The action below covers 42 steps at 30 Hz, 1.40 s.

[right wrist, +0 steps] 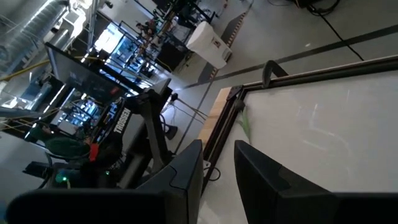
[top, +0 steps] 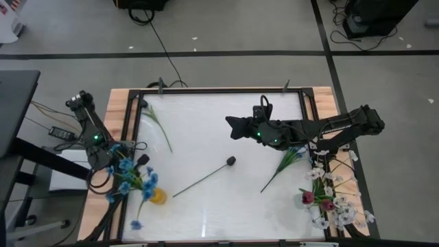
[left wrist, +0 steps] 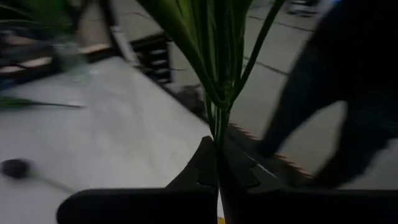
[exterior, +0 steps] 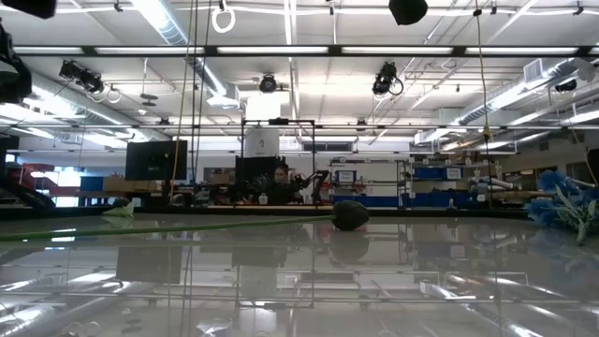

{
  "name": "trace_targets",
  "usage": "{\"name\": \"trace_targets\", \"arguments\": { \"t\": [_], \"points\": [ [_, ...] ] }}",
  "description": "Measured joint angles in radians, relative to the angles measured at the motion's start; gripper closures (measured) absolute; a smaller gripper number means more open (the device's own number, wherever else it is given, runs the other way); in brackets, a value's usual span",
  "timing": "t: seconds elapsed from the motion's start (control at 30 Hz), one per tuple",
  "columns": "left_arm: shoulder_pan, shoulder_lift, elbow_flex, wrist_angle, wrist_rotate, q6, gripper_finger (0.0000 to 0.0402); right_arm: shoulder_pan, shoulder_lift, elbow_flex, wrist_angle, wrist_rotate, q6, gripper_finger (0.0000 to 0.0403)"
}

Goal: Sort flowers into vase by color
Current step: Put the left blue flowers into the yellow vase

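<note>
My left gripper (left wrist: 217,146) is shut on a green stem among blue blossoms (top: 125,171) at the table's left edge (top: 118,123), beside a yellow vase (top: 158,197) that holds blue flowers. My right gripper (top: 233,127) hovers open and empty over the table's middle (right wrist: 219,155). A black-budded stem (top: 230,161) lies flat mid-table, also seen in the low view (exterior: 351,215). A leafy green stem (top: 282,165) lies to its right and another green stem (top: 158,125) lies far left. White and dark red flowers (top: 328,199) stand bunched at the right edge. My left gripper pinches the green stem (left wrist: 219,127) between its two shut fingers (left wrist: 202,165), just below where long leaves branch off. The stem runs on past the fingertips, along them. Its blossoms lie outside the wrist view. Whether it rests on anything does not show.
A black rail (top: 219,91) frames the white tabletop inside a wooden border (top: 116,103). Cables (top: 110,206) trail by the left arm's base. Bare tabletop lies between the black-budded stem and the far rail.
</note>
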Motion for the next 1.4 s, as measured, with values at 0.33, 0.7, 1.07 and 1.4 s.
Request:
{"name": "trace_targets", "arguments": {
  "t": [0.33,0.7,1.07,1.4],
  "points": [
    [0.046,0.002,0.000,-0.015,-0.127,-0.159,0.0389,-0.014,0.000,0.000,0.000,-0.005,-0.038,0.0302],
    [0.051,0.066,0.000,-0.026,-0.234,-0.305,0.0271,-0.014,0.000,0.000,-0.019,-0.010,-0.124,0.0268],
    [0.050,0.062,0.126,-0.209,-0.231,-0.434,0.0215,-0.049,0.000,0.000,-0.039,-0.068,-0.131,0.0254],
    [0.049,0.062,0.381,-0.653,-0.309,-0.611,0.0230,-0.065,0.000,0.000,-0.039,-0.113,-0.147,0.0255]
  ]
}}
